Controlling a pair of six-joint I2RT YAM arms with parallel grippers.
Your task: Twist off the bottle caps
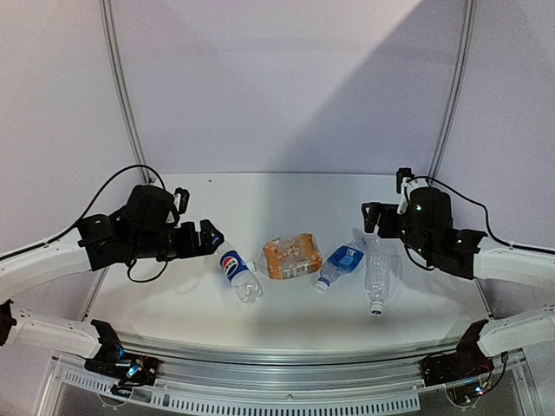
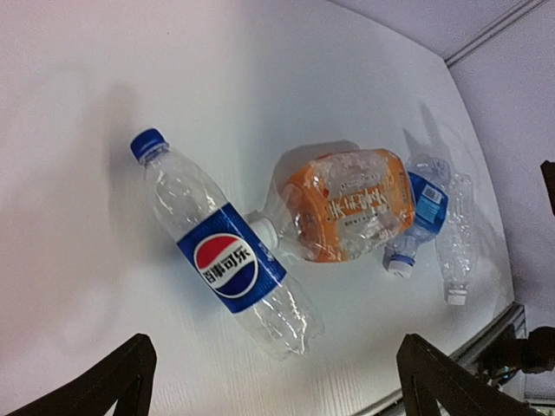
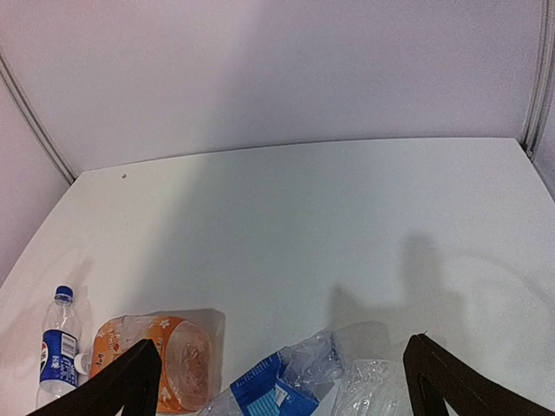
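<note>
From above and behind, the top camera is overlooking the tabletop [image 1: 286, 321]; the left wrist is looking down closer, the right toward the back wall [image 3: 303, 69]. All are sharing the Pepsi bottle [image 2: 227, 260].

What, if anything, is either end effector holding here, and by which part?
Nothing is held. The left end effector and the right end effector are both open and empty.

Four bottles lay on their sides in a row on the white table [image 1: 286, 195]: Pepsi bottle [image 1: 238, 274], squat orange bottle [image 1: 292, 257], blue-labelled bottle [image 1: 341, 263], plain clear bottle [image 1: 379, 270]. The left gripper [image 1: 214, 236] sat just beside the Pepsi bottle, the right gripper [image 1: 371, 217] near the plain one
</note>
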